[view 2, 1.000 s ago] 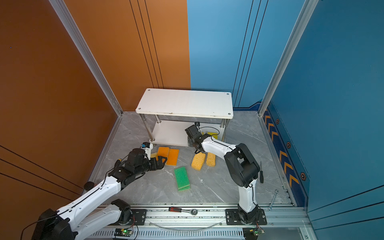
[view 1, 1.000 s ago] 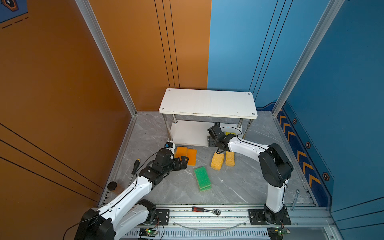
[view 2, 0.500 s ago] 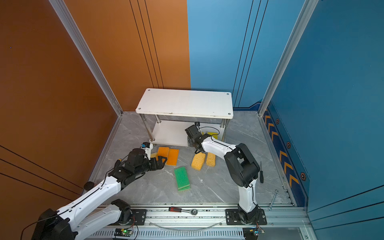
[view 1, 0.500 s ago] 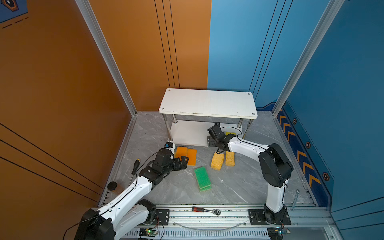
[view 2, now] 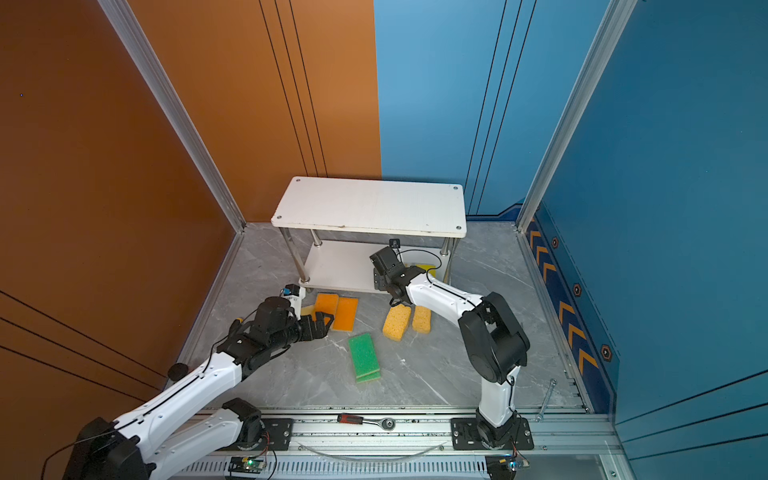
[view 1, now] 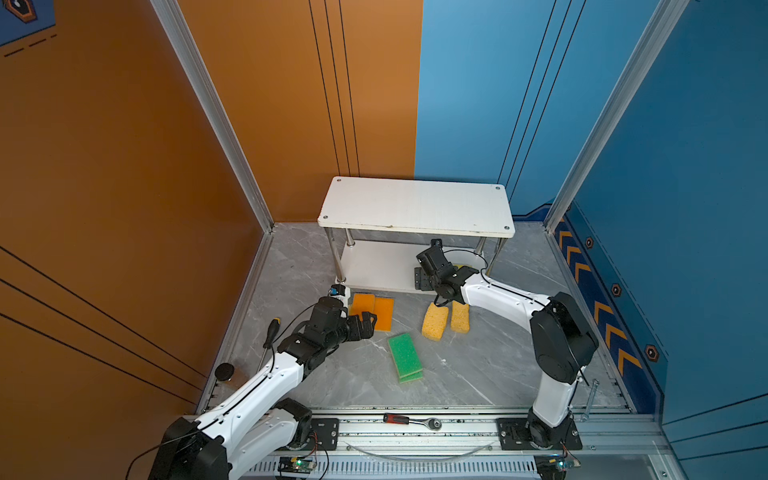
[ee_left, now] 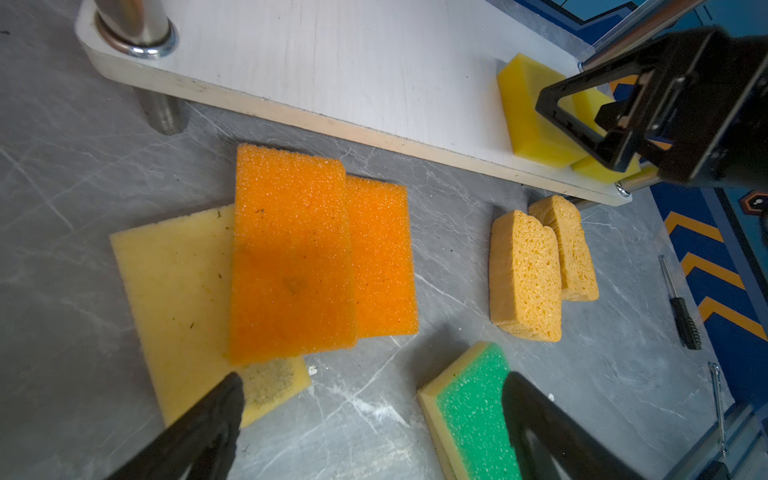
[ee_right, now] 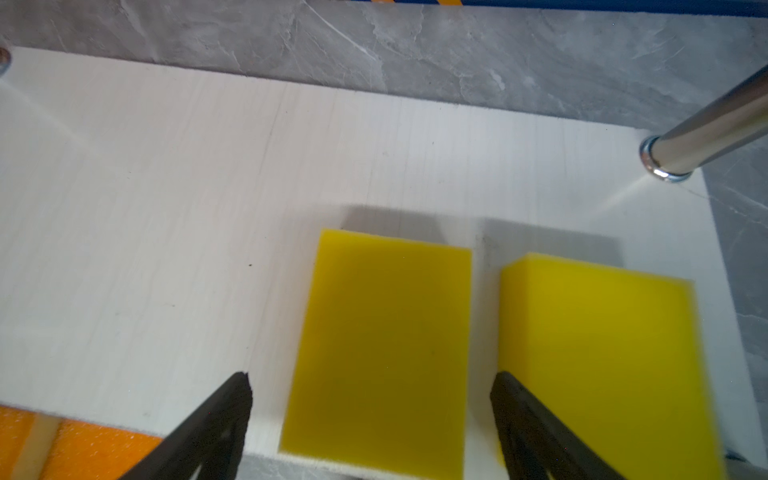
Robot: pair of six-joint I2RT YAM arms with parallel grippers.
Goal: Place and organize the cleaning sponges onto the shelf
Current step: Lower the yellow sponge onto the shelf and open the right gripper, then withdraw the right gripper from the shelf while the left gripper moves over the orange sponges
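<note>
Step in hand: stocking the shelf [view 1: 415, 208]. A yellow sponge [ee_right: 382, 340] and a second yellow sponge [ee_right: 598, 345] lie side by side, slightly apart, on its lower board [ee_right: 166, 208], at the right end in both top views.
Right gripper [ee_right: 372, 380]: jaws spread astride the yellow sponge, clear of both its sides, holding nothing.
Left gripper [ee_left: 372, 378]: wide open and empty, low over the desk [view 1: 478, 365] at the near end of the orange sponges [ee_left: 291, 253].
On the desk: the orange sponges overlap a pale sponge [ee_left: 174, 282], left of centre in a top view. The porous sponges [view 1: 434, 324] touch mid-frame, and the green sponges [view 1: 404, 353] are stacked below them.
Next move, likely: the right gripper backs straight out from under the top board, then drops to the porous sponges. The left gripper closes across the upper orange sponge.
Edges: top board overhead; chrome post [ee_right: 706, 137] near the second yellow sponge.
Open room: the lower board is bare left of the yellow sponge; the top board is bare.
</note>
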